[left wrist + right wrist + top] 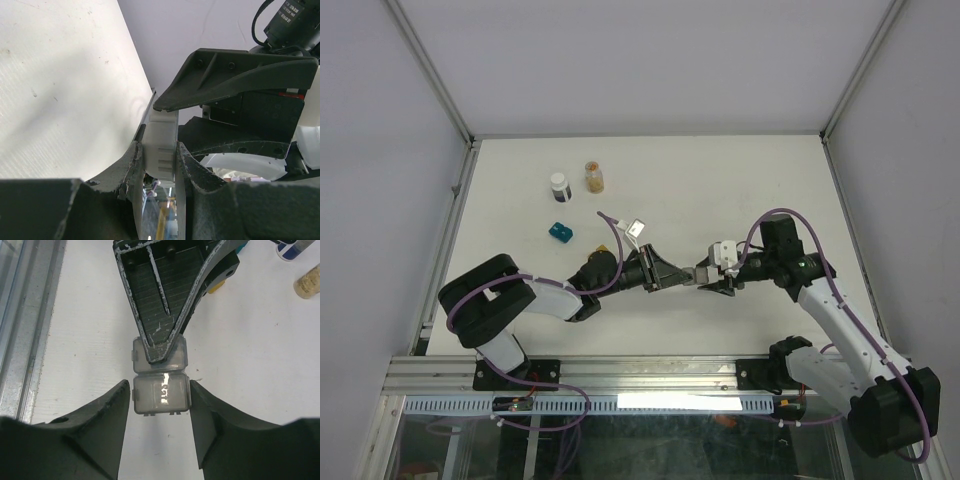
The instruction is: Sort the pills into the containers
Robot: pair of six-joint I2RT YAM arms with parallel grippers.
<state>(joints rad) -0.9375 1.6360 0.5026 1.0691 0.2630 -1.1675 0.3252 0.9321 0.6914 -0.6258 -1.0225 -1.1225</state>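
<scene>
Left hand (160, 150) on gray container (161, 395)

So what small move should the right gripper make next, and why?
Probably close the right gripper on the near cell of the box: its fingers flank that cell without clamping yet, while the left gripper pinches the far cell.

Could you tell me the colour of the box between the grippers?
The box is translucent gray; right wrist view.
</scene>
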